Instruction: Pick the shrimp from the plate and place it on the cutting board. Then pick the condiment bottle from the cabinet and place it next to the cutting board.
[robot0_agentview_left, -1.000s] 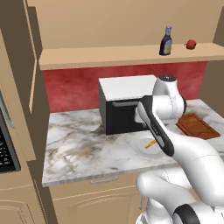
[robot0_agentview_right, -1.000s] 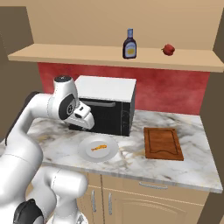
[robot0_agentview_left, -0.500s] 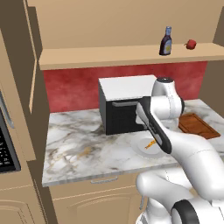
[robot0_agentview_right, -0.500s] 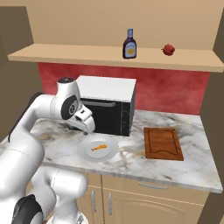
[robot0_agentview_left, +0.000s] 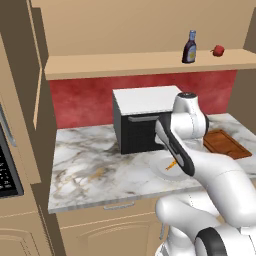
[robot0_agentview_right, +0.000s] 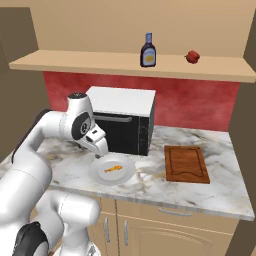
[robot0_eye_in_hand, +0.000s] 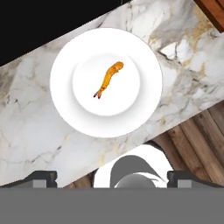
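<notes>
While the fingers (robot0_eye_in_hand: 112, 179) are spread wide apart and hold nothing, the gripper (robot0_agentview_right: 100, 147) is poised above the plate (robot0_agentview_right: 127, 176), where the shrimp (robot0_eye_in_hand: 108, 79) lies in the middle. The cutting board (robot0_agentview_right: 186, 163) is seen on the table (robot0_agentview_right: 220, 192) to the plate's right. On the cabinet (robot0_agentview_right: 70, 62) shelf, the condiment bottle (robot0_agentview_right: 148, 51) stands near a small red fruit (robot0_agentview_right: 192, 56).

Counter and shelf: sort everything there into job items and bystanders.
For the job: shrimp, plate, cutting board, condiment bottle, cabinet shelf, open gripper.
Just lying about: black oven, red fruit.
</notes>
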